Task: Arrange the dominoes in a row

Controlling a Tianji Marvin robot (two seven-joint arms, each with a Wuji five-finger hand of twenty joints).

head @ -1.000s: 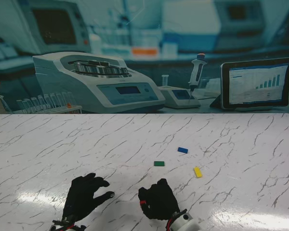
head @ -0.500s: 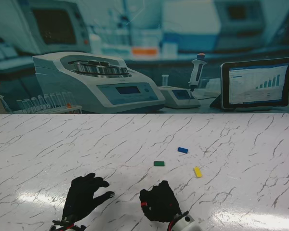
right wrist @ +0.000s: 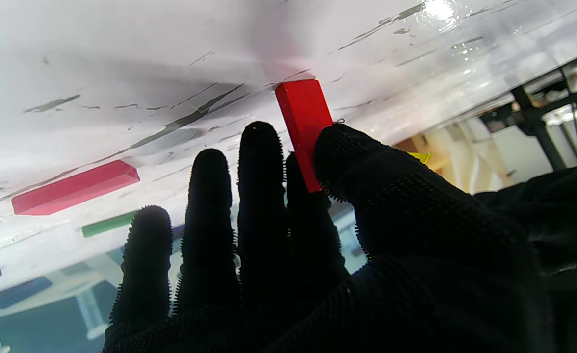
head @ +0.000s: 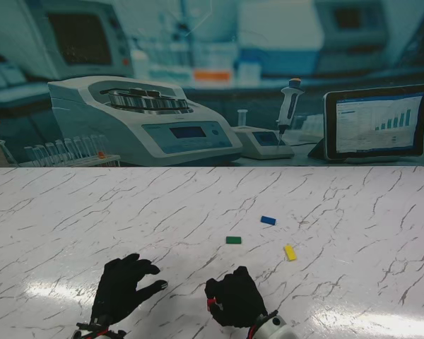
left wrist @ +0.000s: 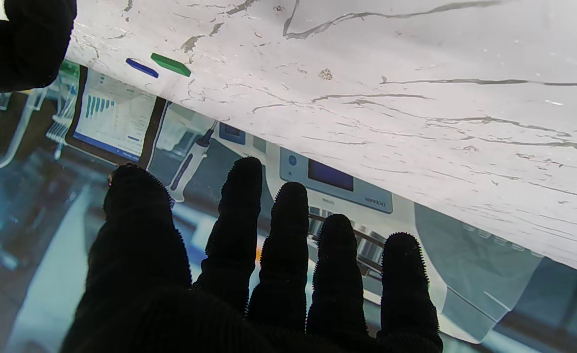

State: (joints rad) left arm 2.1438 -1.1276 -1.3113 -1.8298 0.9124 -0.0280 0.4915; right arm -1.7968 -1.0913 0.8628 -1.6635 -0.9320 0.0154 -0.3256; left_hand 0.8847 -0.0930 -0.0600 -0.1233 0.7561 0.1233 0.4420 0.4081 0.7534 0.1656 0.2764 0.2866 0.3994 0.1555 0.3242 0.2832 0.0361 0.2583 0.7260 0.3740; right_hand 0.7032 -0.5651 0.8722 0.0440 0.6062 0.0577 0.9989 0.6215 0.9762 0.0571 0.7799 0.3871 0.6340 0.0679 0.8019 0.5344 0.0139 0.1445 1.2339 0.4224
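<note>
R hand [head: 233,302]: thumb + finger pinch red domino [right wrist: 303,128], end touching table [head: 353,205]; barely shifted vs 0.5 s ago.
L hand [head: 121,291]: fingers spread, empty, unmoved.
Green [head: 233,240], blue [head: 268,220], yellow [head: 290,252] dominoes: flat, same spots.

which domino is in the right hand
The red domino, pinched between thumb and fingers of the right hand. The green, blue and yellow ones lie loose on the table, farther from me.

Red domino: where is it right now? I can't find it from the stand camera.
The red domino is pinched upright in the right hand, near the table's near edge, nearer to me than the green domino; the stand view shows only a sliver.
</note>
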